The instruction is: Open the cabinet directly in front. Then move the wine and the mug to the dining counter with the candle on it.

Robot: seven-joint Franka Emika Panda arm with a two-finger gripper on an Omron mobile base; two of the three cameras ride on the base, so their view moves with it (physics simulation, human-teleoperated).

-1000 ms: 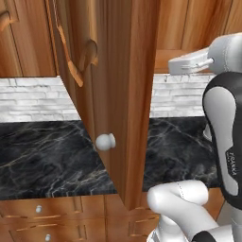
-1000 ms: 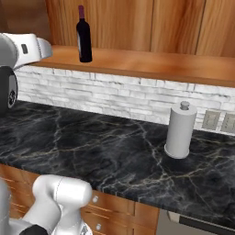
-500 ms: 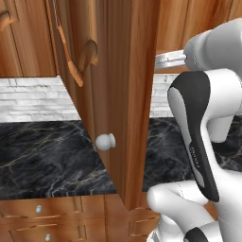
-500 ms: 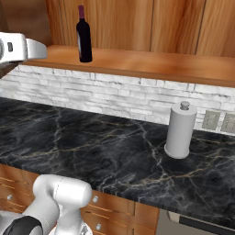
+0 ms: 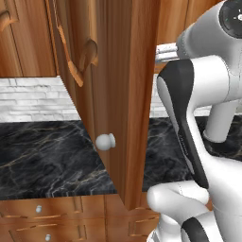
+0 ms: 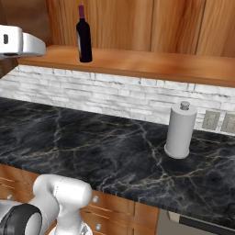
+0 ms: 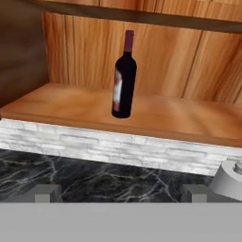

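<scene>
The wine bottle (image 7: 124, 75), its pale label unreadable, is standing upright on the open cabinet's (image 5: 118, 94) bottom shelf, above the white brick and black marble table (image 6: 92, 147). The fingers (image 7: 120, 193) are spreading wide, holding nothing.

The cabinet (image 5: 113, 94) of reddish-brown wood stands open, its door swung out edge-on with a small round silver knob low on it. On its bottom shelf the wine (image 7: 124, 75), a slim dark bottle with a red foil neck and a pale label, stands upright, alone, towards the left.
</scene>
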